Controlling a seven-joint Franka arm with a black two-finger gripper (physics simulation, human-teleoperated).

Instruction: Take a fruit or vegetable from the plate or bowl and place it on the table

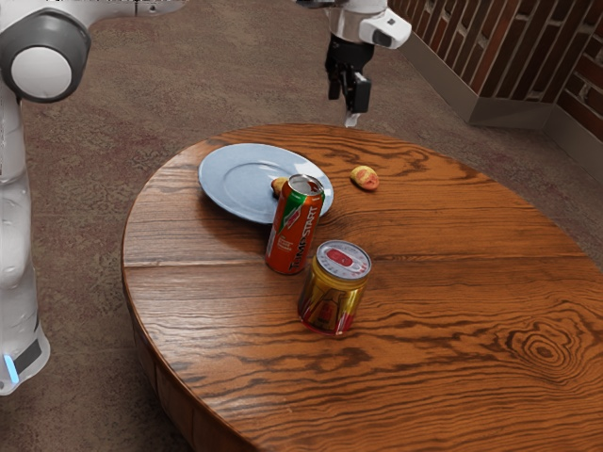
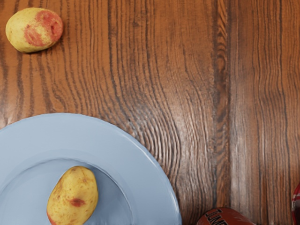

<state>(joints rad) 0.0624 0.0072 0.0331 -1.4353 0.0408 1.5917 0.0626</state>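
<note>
Nearest, a gold can (image 1: 330, 303) and a red-orange can (image 1: 286, 247) stand on the table (image 1: 452, 320).
Behind them, a yellow potato (image 2: 74, 193) lies in the blue plate (image 1: 215, 184), and a red-blotched potato (image 1: 365, 178) rests on the wood outside its rim; farther back, the claw (image 1: 352, 119) hangs raised, though whether open or closed I cannot tell.

Some indoor room: brick wall (image 1: 523, 47), baseboard (image 1: 513, 112), mottled brown floor (image 1: 236, 80).
</note>
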